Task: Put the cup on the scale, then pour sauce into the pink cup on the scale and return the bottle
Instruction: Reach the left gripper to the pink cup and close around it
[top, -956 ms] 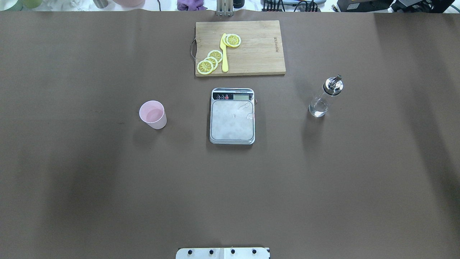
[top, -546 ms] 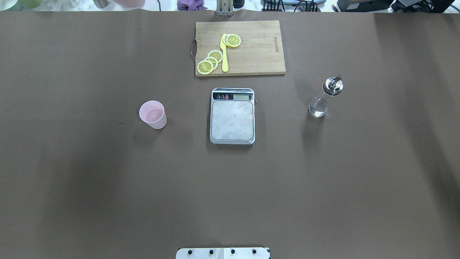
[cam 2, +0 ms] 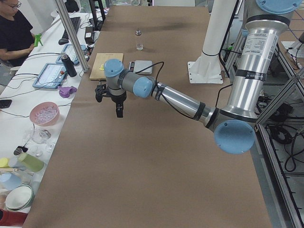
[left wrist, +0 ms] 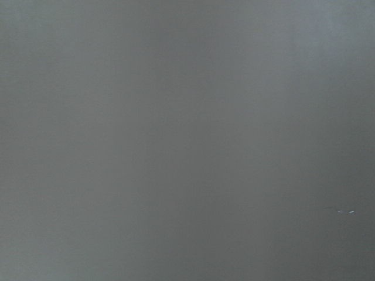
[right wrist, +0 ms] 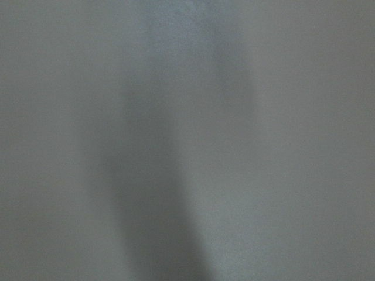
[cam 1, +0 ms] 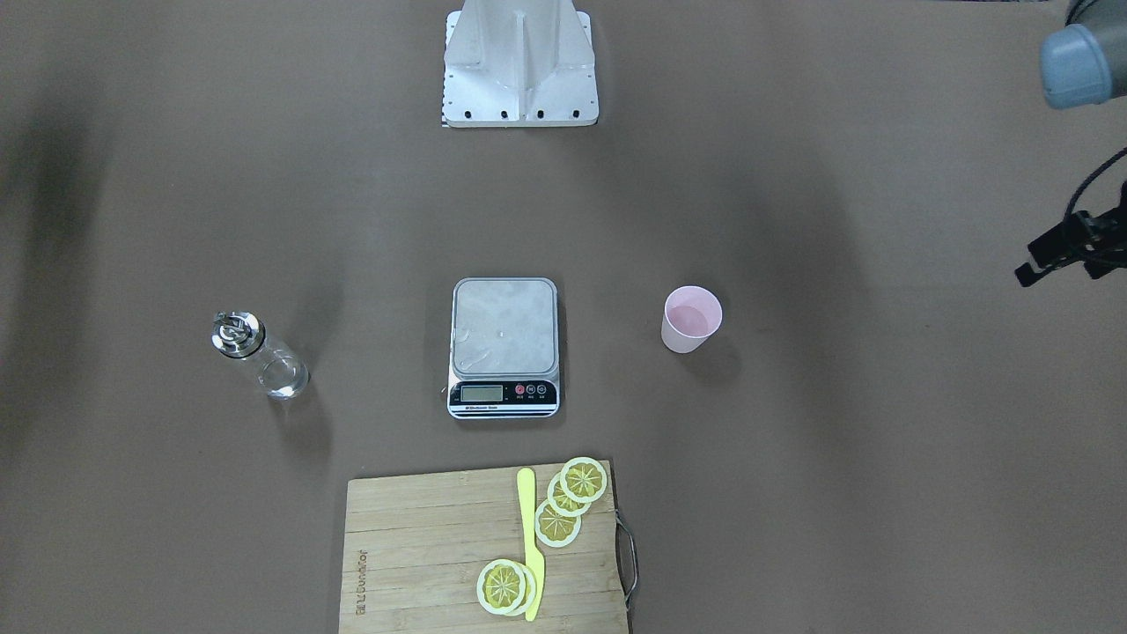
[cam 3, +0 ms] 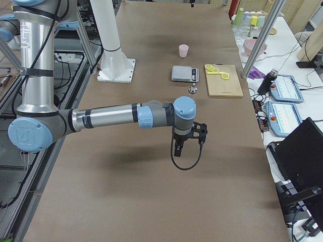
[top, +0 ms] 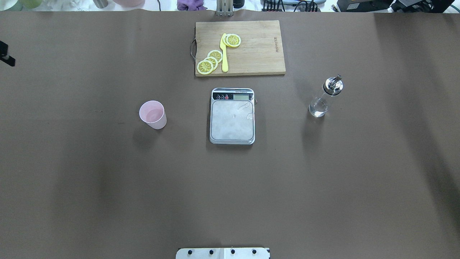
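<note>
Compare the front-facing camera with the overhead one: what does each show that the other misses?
Only the front-facing view shows the robot's white pedestal column and a blue joint of the left arm. Only the overhead view shows clutter past the table's far edge, such as a purple cloth. Both show the pink cup, the scale, the bottle and the cutting board with lemon slices.

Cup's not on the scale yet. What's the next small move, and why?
Probably swing the left gripper in toward the cup, fingers lined up on its wall. The cup stands upright on the table on the left arm's side, apart from the scale, whose platform is bare. The gripper hangs out past the cup, well short of the table's end. The bottle can wait.
</note>
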### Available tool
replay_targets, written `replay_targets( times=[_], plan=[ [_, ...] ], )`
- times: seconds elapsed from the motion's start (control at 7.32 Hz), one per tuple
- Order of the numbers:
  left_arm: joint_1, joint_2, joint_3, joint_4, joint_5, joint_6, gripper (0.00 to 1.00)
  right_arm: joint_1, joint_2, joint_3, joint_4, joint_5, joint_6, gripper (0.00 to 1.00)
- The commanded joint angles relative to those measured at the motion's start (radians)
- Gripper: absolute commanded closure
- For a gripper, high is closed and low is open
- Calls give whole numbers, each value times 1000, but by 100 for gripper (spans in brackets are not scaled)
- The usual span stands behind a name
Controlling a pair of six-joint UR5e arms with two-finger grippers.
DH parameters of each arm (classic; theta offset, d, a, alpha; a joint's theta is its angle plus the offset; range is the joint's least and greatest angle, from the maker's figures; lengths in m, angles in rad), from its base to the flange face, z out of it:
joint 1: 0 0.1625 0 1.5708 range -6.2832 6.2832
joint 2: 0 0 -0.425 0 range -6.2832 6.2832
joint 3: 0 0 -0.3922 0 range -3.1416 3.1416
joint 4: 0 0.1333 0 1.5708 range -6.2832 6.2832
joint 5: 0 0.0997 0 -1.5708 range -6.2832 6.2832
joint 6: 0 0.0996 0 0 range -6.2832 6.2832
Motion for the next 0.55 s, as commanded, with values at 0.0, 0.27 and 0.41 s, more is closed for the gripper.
replay_targets(
  times=[0.0,0.27,0.41],
  plan=[
    [220,-129,-25,1,98,-382,2,-14,0,-1,1,-5,2,0],
    [383,-174,-16,-28,202,-532,2,-22,3,-1,-2,0,7,0],
    [427,-177,7,-79,221,-547,2,-34,3,-1,-1,0,22,0]
  ],
)
